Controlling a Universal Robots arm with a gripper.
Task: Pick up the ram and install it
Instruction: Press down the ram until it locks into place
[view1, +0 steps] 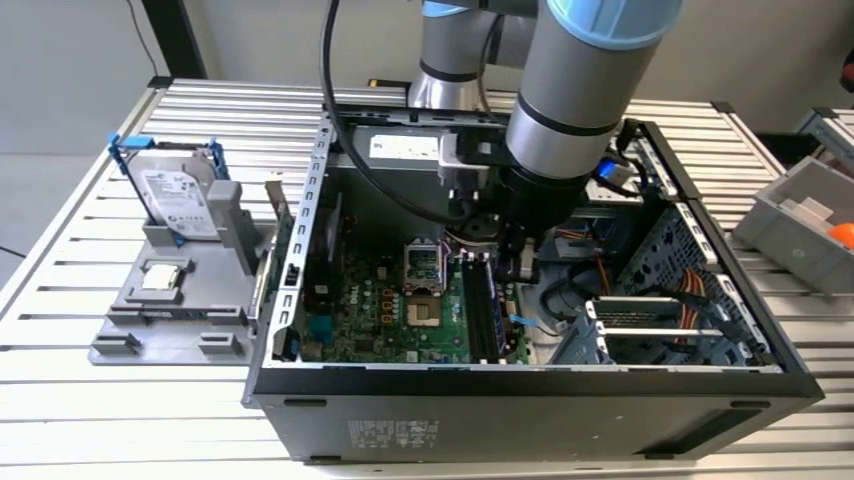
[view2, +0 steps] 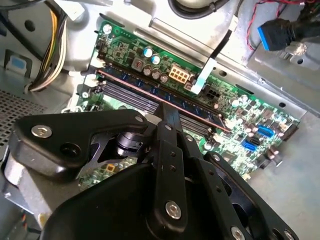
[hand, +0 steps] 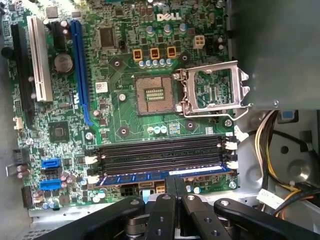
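Note:
The ram (hand: 150, 177), a long dark blue stick, lies along the outermost of the black memory slots (hand: 160, 157) on the green motherboard (hand: 115, 120). In the second wrist view the ram (view2: 200, 111) runs slantwise across the board with a copper-coloured edge. My gripper (hand: 176, 183) is down inside the computer case, its black fingers (view2: 169, 112) pressed together on the stick's upper edge near its middle. In the exterior view the gripper (view1: 514, 268) hangs under the arm, right over the slots (view1: 478, 310).
The open case (view1: 534, 385) walls in the arm. An empty processor socket (hand: 155, 95) with a raised latch frame (hand: 212, 90) lies beside the slots. Cable bundles (hand: 272, 145) hang close by. Outside, a hard drive (view1: 174, 190) and a processor chip (view1: 160, 275) sit on a grey fixture.

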